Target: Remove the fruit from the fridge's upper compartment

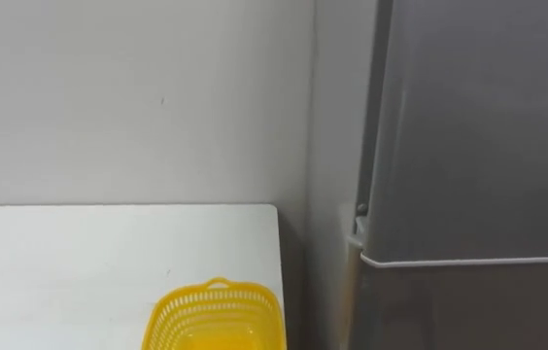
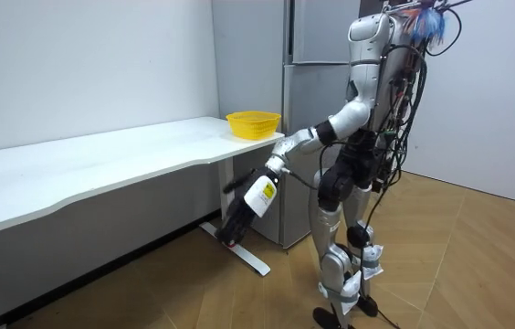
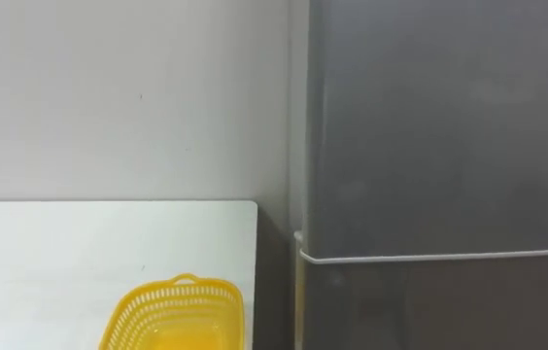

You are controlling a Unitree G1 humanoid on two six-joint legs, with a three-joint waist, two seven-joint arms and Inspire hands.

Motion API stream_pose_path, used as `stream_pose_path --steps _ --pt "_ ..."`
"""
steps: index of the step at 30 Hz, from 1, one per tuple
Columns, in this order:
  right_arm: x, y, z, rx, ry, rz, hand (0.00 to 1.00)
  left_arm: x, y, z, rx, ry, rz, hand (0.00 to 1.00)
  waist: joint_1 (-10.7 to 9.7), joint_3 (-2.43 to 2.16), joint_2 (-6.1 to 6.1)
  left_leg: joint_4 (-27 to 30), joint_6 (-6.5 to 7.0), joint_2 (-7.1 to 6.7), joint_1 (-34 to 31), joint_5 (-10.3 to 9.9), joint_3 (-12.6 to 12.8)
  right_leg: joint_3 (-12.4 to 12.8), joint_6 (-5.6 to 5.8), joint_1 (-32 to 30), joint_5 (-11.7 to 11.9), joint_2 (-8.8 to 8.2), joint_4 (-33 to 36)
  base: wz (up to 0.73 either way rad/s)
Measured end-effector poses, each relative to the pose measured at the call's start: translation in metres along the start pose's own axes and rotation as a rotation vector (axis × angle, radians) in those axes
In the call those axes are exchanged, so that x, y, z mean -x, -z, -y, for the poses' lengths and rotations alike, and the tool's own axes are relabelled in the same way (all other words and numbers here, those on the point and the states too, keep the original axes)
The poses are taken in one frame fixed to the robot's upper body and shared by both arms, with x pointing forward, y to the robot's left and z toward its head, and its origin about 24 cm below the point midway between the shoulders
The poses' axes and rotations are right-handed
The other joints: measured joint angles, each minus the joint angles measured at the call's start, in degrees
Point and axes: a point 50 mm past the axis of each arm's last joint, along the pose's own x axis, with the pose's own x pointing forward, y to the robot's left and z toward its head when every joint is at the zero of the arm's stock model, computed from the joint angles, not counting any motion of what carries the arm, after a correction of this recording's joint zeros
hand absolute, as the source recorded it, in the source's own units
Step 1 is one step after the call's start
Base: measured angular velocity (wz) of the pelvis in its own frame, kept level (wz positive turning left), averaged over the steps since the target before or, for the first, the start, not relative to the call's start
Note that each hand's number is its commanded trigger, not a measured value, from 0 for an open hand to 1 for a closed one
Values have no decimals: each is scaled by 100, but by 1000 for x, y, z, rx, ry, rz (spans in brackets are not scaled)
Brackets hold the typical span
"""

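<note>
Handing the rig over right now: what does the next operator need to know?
Left hand: hangs low near the white table's end, off the fridge.
Yellow basket: on the table corner next to the fridge.
Upper door: shut.
Done: robot stands facing the fridge.
Left: open the upper door, take the item out.

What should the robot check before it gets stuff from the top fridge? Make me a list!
1. Robot stands facing the fridge: ok.
2. Upper fridge door open: not ok, it is shut.
3. Left hand up at the door: not ok, it hangs low beside the white table.
4. Yellow basket ready on the table's corner next to the fridge: ok.
5. What is inside to take: cannot tell, the shut door hides it.
</note>
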Motion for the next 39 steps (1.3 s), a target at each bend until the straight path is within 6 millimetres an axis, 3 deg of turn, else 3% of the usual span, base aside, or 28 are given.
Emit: stream_pose_path --steps 5,10,13,16,20,23,27,30,35,39 --pt "0 3 2 -23 6 -1 0 20 -61 13 181 12 246 0 67 -4 19 19 1 -52 -9 0 -70 -28 2 -9 -4 1 8 4" --pt "1 13 -3 -23 -7 -24 0 62 -124 25 302 135 569 0 59 3 32 74 4 -66 -18 0 -154 -66 3 34 -2 -27 5 5" --pt "1 19 -3 -25 -10 -40 0 93 -151 26 401 240 707 0 -16 21 27 72 4 -65 -38 0 -165 -64 4 11 2 -7 7 0" --pt "1 21 -4 -24 -24 -46 0 113 -166 26 449 330 805 0 -161 37 43 74 4 -65 -45 0 -171 -71 4 13 2 -12 10 0" --pt "1 24 -7 -24 -56 -55 0 136 -167 38 455 508 835 0 -422 47 53 124 5 -76 -106 2 -310 -212 10 13 -3 -56 1 17" --pt "1 21 -9 -20 -87 -49 0 162 -162 54 435 732 841 0 -492 53 35 124 7 -71 -105 2 -303 -205 10 11 -5 -59 1 -1" --pt "1 16 -12 18 -125 -38 0 198 -157 77 425 1029 854 0 -746 94 -32 158 11 -72 -162 6 -303 -202 16 -19 -8 -67 -6 0" --pt "1 14 -14 29 -148 -42 0 229 -151 92 397 1276 865 0 -907 95 -58 215 12 -72 -257 6 -288 -168 28 -109 12 -69 -8 -6" --pt "0 5 -11 33 -138 -20 0 269 -142 106 333 1615 894 0 -1160 133 30 221 13 -65 -296 7 -152 -57 46 -139 52 -58 -21 -12" --pt "0 7 -12 53 -137 -28 0 284 -131 110 241 1781 888 0 -1235 88 134 219 13 -68 -296 7 -117 6 47 -164 51 -62 -19 -11"
